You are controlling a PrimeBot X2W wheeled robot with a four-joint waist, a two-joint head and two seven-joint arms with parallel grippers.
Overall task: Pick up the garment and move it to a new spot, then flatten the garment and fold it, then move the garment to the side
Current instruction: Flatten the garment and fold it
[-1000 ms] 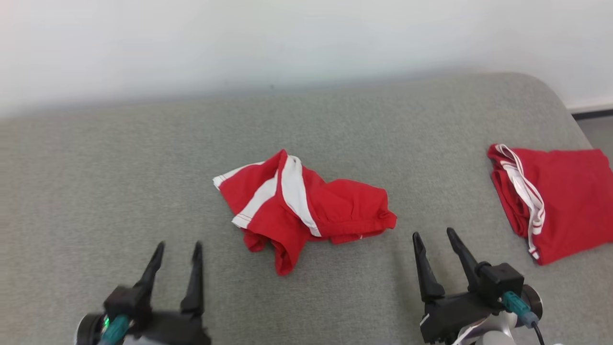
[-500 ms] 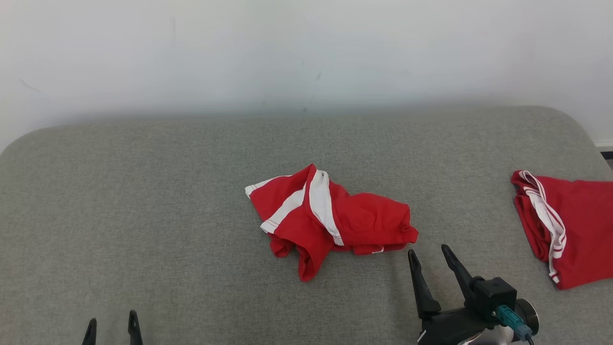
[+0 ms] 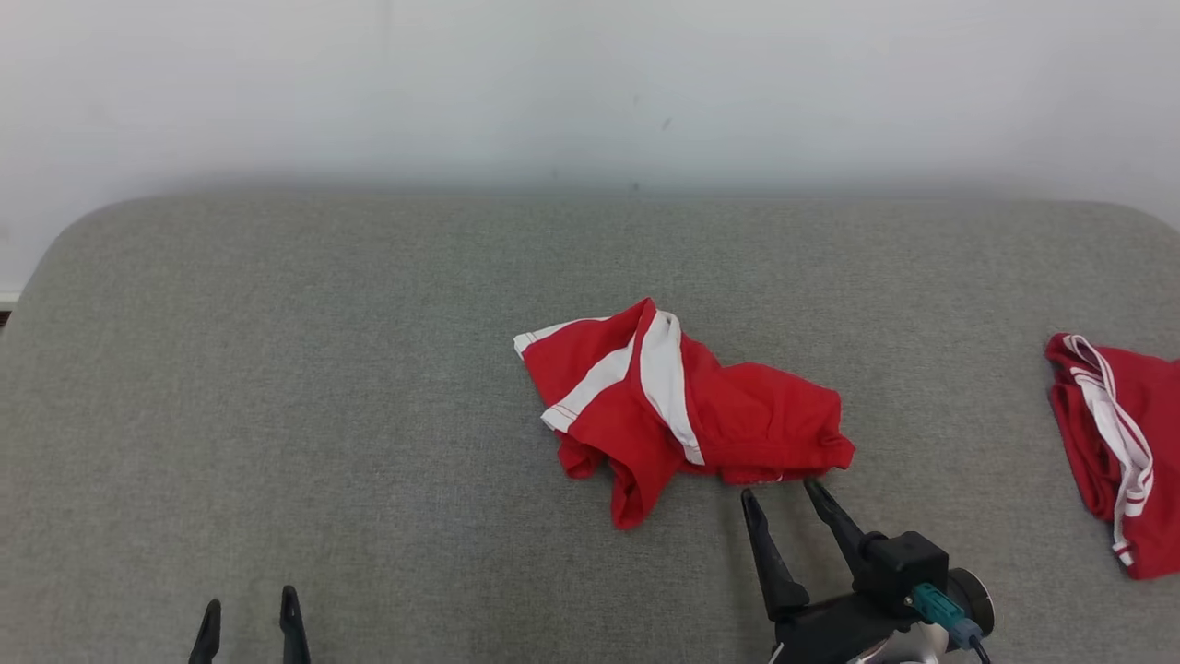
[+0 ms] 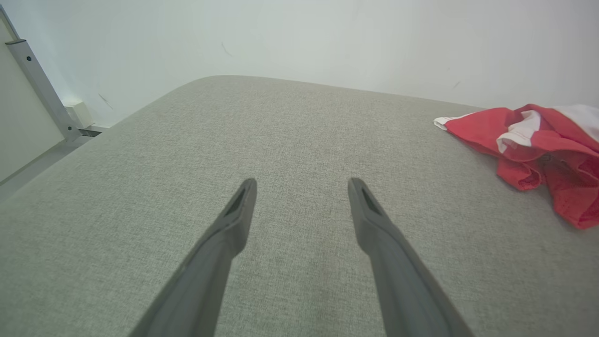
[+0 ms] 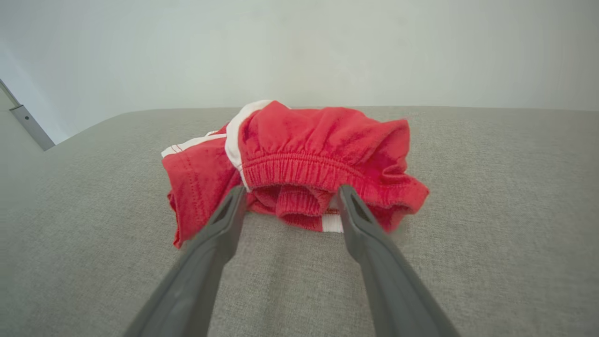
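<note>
A crumpled red garment (image 3: 682, 410) with white stripes lies in the middle of the grey cushioned surface (image 3: 323, 387). My right gripper (image 3: 782, 491) stands open just in front of its near right edge, fingertips almost at the cloth. In the right wrist view the elastic waistband of the garment (image 5: 299, 159) sits right at the tips of my right gripper (image 5: 291, 193), with nothing between the fingers. My left gripper (image 3: 249, 609) is open at the lower left, far from the cloth. In the left wrist view my left gripper (image 4: 302, 183) hovers over bare fabric, the garment (image 4: 533, 140) off to the right.
A second red garment with white stripes (image 3: 1120, 447) lies flat at the right edge of the surface. A white wall (image 3: 590, 83) runs behind it. A metal frame post (image 4: 40, 84) stands past the surface's left end.
The head camera has swung left, shifting everything rightward in the picture. My right gripper has closed in on the garment's near edge. My left gripper has drawn back to the bottom edge.
</note>
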